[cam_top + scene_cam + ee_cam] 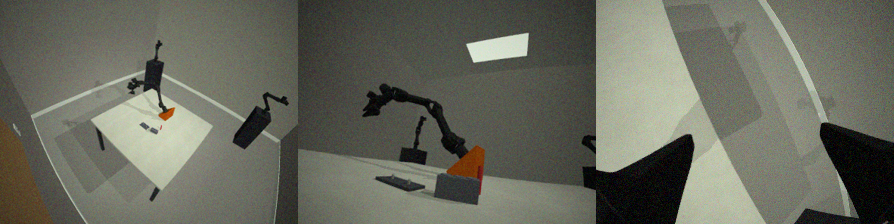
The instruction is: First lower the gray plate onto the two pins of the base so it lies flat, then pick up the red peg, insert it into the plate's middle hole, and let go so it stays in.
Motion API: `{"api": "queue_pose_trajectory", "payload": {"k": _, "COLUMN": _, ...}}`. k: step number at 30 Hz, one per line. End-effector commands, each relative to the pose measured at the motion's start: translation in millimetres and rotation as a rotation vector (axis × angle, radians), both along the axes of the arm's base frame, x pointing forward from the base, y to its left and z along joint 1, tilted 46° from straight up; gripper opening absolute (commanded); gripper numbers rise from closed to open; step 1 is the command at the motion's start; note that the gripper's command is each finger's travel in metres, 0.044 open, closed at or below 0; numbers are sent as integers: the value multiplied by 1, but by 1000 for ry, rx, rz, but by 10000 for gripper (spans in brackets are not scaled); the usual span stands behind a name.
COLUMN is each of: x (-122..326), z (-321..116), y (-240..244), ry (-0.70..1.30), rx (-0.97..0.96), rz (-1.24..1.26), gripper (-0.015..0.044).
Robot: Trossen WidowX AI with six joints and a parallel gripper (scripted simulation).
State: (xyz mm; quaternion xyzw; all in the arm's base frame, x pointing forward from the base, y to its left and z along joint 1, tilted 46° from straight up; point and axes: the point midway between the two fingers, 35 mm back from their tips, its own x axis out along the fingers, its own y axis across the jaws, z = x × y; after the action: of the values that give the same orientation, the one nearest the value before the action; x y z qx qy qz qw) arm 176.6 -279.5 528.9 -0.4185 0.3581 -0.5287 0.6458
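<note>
The dark base (144,126) (400,183) lies flat on the table, with two short pins standing up from it in the exterior view. The gray plate (153,131) (457,188) is beside the base, off its pins, and appears raised on edge in the exterior view. The red peg (161,127) (481,179) stands upright beside the plate, partly hidden behind it in the exterior view. My gripper (129,90) (365,113) (758,135) is open and empty, high above the table and well to the side of the base, plate and peg.
An orange wedge-shaped block (167,114) (466,164) is at my arm's foot, behind the plate and peg. The white table (159,163) has its edge below my fingers in the wrist view. Other arms on dark pedestals (153,73) (252,129) are beyond the table.
</note>
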Motion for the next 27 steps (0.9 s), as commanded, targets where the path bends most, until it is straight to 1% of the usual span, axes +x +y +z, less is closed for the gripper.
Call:
{"api": "queue_pose_trajectory", "payload": {"k": 1, "x": 58, "z": -48, "y": -1, "ry": -99, "rx": 165, "rz": 92, "gripper": 440}}
{"api": "queue_pose_trajectory", "payload": {"k": 8, "x": 133, "z": -119, "y": 18, "ry": -234, "rx": 411, "rz": 146, "gripper": 440}}
{"api": "queue_pose_trajectory", "payload": {"k": 14, "x": 184, "z": -182, "y": 46, "ry": -326, "rx": 607, "rz": 120, "gripper": 440}}
{"api": "queue_pose_trajectory", "payload": {"k": 21, "x": 228, "z": -254, "y": 98, "ry": -397, "rx": 794, "rz": 48, "gripper": 440}}
{"api": "queue_pose_trajectory", "payload": {"k": 27, "x": 248, "z": -317, "y": 149, "ry": -456, "rx": 917, "rz": -69, "gripper": 440}}
